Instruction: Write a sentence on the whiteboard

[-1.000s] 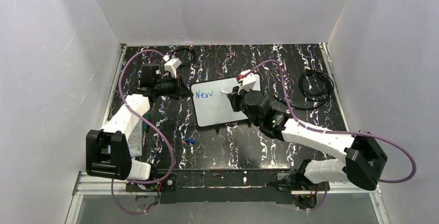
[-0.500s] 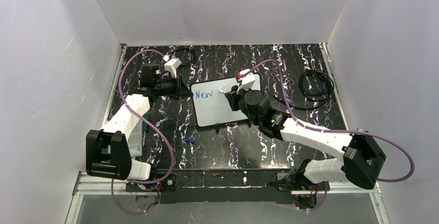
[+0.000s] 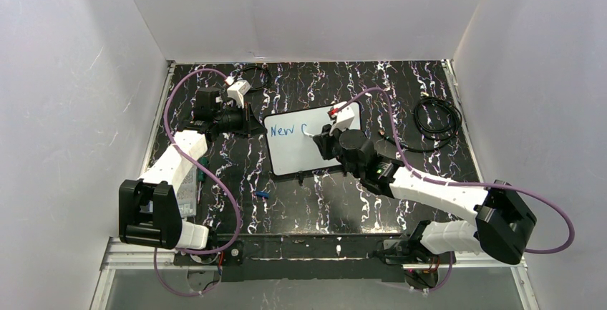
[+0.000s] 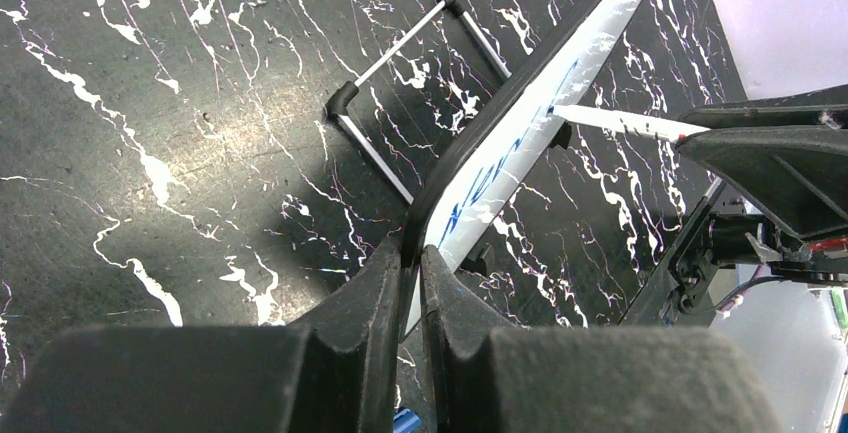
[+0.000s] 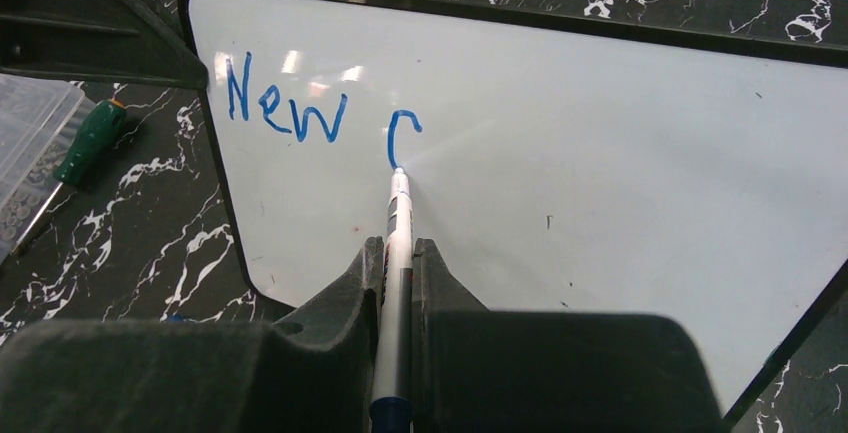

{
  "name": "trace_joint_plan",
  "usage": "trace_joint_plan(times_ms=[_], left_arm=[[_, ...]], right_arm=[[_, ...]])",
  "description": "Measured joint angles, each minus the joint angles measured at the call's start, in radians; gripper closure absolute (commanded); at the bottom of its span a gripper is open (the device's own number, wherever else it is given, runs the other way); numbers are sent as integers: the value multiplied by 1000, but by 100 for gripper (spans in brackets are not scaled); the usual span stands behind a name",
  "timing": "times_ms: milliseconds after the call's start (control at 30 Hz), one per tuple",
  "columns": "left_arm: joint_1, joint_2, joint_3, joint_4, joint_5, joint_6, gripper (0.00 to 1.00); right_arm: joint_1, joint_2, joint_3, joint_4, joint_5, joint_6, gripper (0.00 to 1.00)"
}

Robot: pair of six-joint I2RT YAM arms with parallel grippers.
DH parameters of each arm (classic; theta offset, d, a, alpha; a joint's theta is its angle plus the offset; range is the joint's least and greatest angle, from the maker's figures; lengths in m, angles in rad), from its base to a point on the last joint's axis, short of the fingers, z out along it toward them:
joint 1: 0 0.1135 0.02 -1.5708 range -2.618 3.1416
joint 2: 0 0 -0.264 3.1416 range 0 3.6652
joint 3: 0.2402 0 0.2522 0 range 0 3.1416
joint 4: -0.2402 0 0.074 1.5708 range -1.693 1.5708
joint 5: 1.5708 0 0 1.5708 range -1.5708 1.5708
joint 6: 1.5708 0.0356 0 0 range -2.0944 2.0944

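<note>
Right jaws: clamped on marker (image 5: 397, 253), tip touching whiteboard (image 5: 620, 143) at foot of a blue "C". Left jaws: pinched on whiteboard's left edge (frame between them). Sentence (image 5: 300, 108) reads "New C". Whiteboard stands tilted, mid-table (image 3: 315, 202).

We are reading blue writing (image 5: 288, 103) on the whiteboard (image 5: 620, 203).
It is spelling "New", with one curved stroke like a "C" standing just right of it.

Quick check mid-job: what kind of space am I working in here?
Probably a robotics lab enclosure: plain white panels box in a black marbled tabletop, with a coiled cable and a green screwdriver lying loose.
</note>
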Motion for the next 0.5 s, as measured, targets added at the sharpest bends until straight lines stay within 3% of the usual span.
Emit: trace_joint_plan(times_ms=[500], left_arm=[[-1,0,0,0,-3,0,100]], right_arm=[[0,0,29,55,92,-42,99]])
